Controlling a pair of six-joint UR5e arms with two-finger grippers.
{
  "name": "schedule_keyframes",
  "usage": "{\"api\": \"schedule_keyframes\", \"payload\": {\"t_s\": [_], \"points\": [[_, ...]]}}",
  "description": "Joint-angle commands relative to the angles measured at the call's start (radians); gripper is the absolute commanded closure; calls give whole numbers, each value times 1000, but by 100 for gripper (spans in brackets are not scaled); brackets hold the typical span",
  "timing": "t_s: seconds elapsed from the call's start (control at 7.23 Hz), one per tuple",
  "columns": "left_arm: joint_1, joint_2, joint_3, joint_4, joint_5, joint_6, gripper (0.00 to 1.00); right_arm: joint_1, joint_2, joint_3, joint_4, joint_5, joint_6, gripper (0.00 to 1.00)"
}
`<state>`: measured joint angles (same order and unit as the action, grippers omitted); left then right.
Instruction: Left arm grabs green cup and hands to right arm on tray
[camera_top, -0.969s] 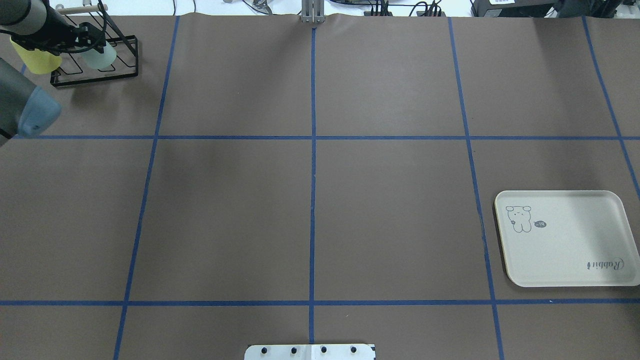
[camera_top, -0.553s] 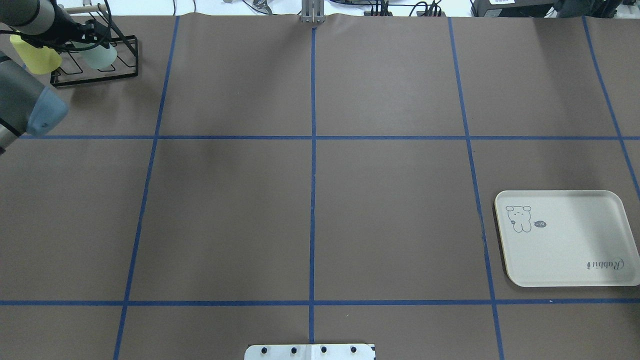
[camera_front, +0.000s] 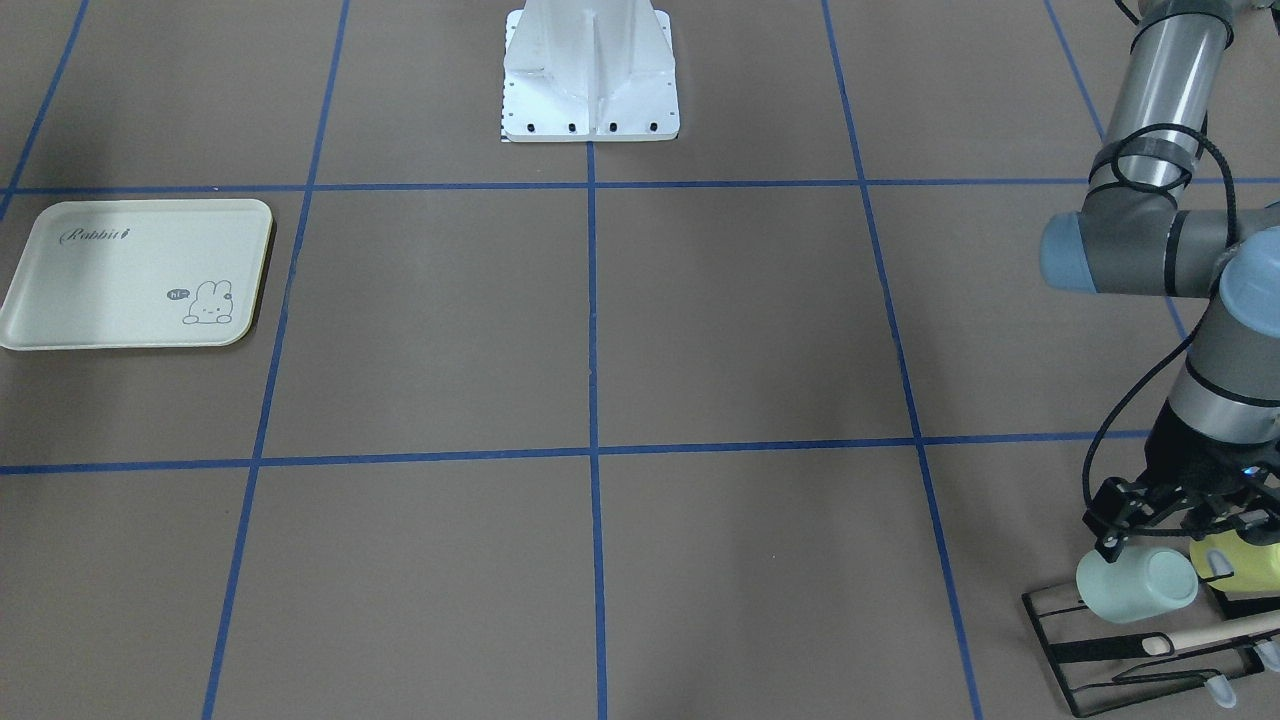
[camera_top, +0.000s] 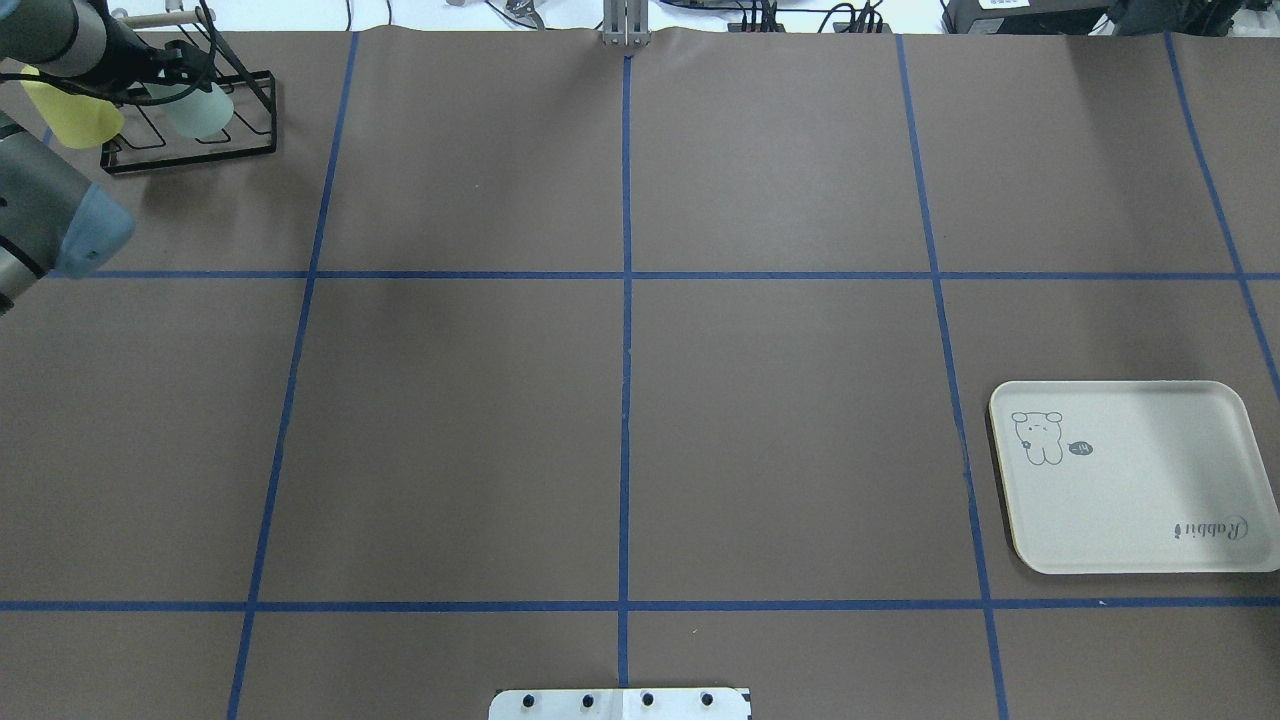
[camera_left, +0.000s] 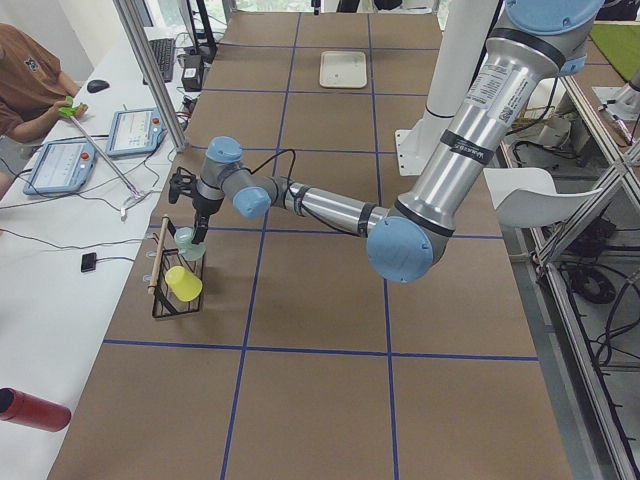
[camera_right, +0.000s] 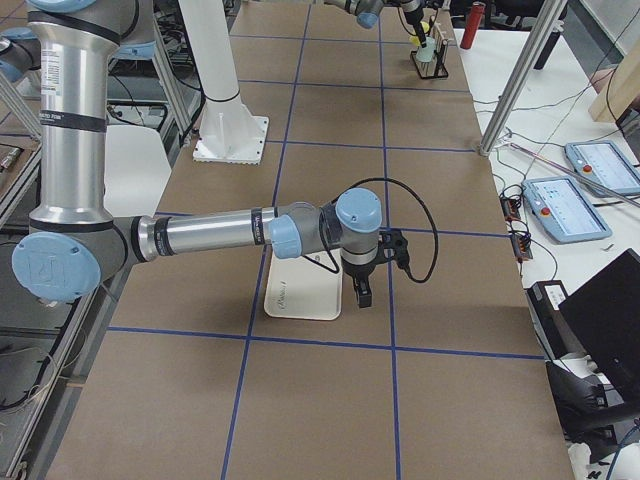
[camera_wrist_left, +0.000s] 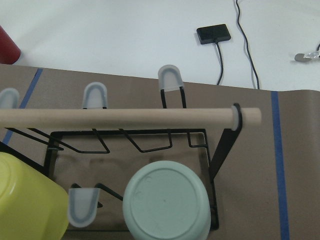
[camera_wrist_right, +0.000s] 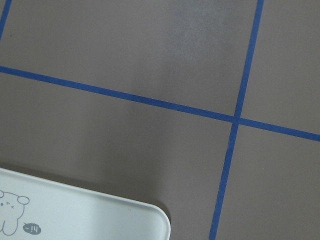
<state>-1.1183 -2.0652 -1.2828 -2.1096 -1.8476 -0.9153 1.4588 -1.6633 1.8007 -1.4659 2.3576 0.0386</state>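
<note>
Since a second ago the left arm (camera_top: 60, 215) has pushed a little further toward the far left corner of the table (camera_top: 620, 400), and its wrist now sits closer over the black wire rack (camera_front: 1051, 655).

That rack holds the green cup (camera_front: 1137, 585) upside down on a prong, with a yellow cup (camera_front: 1245, 560) just beside it on the next prong. The front view shows the left jaws spread, one finger on the outer side of the green cup and the other above the yellow cup. They appear to have hold of nothing yet.

What matters for the grab is how the cup lies. From the left wrist camera its round base (camera_wrist_left: 166, 205) faces straight up at the lens, so its long axis runs roughly along the line of approach, tilted slightly. The cup lies directly below the jaws, so a short drop and a squeeze across its wall should do. The yellow cup leaves little room on that side.

Well apart, the right arm (camera_right: 210, 232) waits at the tray (camera_top: 1130, 500), the right jaws hanging beside its edge. I cannot tell whether they are open. The left arm is much the nearer to the cup.
</note>
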Motion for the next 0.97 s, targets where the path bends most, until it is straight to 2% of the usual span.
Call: {"api": "schedule_keyframes", "payload": {"t_s": [0.0,0.28,0.83], "points": [[-2,-48,58,-3,18,0,1,0,-6,-1,16,0,0,0],[-3,-58,109,-47,34,1,2,0,-7,-1,18,-1,1,0],[-3,-70,129,-59,33,10,3,0,-7,2,19,-1,0,0]]}}
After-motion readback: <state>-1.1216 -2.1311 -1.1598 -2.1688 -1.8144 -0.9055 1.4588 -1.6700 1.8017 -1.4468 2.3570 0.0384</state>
